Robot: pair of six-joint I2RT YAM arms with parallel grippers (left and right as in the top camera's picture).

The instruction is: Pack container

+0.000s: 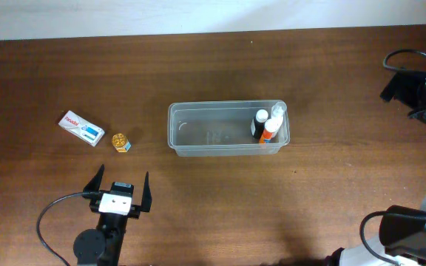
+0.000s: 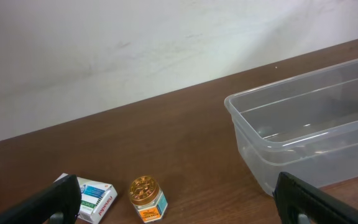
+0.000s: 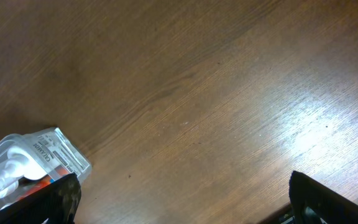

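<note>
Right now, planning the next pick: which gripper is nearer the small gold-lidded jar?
Left. The left gripper is open just in front of the jar, on the robot's side. The right gripper is far off to the right, beyond the container; its camera shows no jar.

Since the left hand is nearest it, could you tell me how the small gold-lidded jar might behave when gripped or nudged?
The gold-lidded jar stands upright and squat, so a nudge would probably slide it rather than tip it. Being so small, it is likely light. Its shiny lid may be slippery; gripping the labelled body seems safer.
</note>
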